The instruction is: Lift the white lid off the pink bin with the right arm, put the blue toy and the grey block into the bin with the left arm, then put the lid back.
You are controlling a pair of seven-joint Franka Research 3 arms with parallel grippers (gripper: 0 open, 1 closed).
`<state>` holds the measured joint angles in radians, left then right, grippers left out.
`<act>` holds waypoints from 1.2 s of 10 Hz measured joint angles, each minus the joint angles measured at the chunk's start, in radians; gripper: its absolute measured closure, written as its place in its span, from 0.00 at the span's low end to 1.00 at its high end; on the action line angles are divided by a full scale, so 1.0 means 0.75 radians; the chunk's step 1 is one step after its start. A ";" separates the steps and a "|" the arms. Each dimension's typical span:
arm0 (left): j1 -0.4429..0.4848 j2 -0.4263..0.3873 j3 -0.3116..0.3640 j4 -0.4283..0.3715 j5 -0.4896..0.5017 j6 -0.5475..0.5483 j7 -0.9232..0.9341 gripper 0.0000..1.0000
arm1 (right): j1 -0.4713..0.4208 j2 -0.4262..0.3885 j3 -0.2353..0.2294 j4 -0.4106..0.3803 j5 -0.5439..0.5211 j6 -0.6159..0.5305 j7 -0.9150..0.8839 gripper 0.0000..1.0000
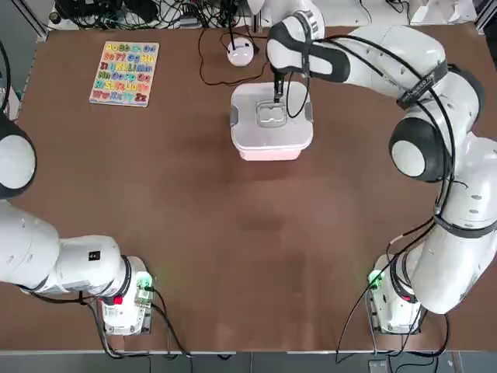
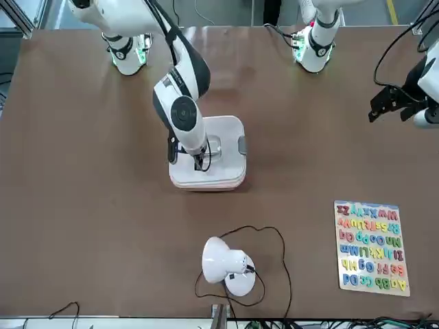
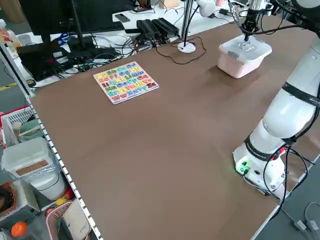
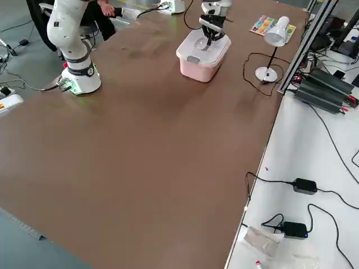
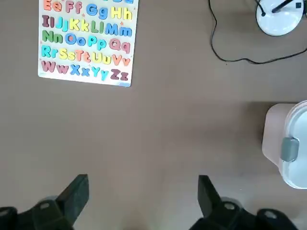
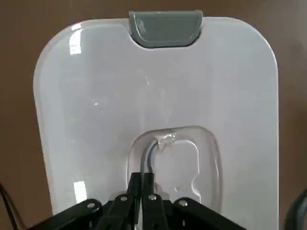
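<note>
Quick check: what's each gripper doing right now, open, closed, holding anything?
Left gripper: open, empty, parked away from the pink bin.
Right gripper: shut on the handle of the white lid, which sits on the bin.

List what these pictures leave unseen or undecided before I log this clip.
- Inside of the pink bin: covered by the white lid in every view.
- Blue toy and grey block: in no view; possibly under the lid.
- Right gripper, shut at the lid's handle: whether it truly grips it, not clear.
- Left gripper, open: top view's edge cuts it off.
</note>
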<state>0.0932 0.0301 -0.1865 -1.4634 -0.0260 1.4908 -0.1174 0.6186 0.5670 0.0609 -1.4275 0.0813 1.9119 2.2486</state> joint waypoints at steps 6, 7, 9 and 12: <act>0.000 0.000 0.000 0.000 0.000 0.000 0.000 0.00 | 0.008 0.010 -0.001 0.018 -0.022 0.000 0.000 0.95; 0.000 0.000 0.000 0.000 0.000 0.000 0.000 0.00 | 0.010 0.010 -0.001 0.020 -0.028 0.000 0.001 0.95; 0.000 0.000 0.000 0.000 0.000 0.000 0.000 0.00 | 0.011 0.011 -0.001 0.021 -0.030 -0.003 0.001 0.95; 0.000 0.000 0.000 0.000 0.000 0.000 0.000 0.00 | 0.011 0.012 -0.002 0.021 -0.033 -0.003 0.049 0.95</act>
<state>0.0932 0.0301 -0.1865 -1.4634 -0.0260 1.4908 -0.1172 0.6266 0.5762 0.0591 -1.4121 0.0565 1.9094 2.2853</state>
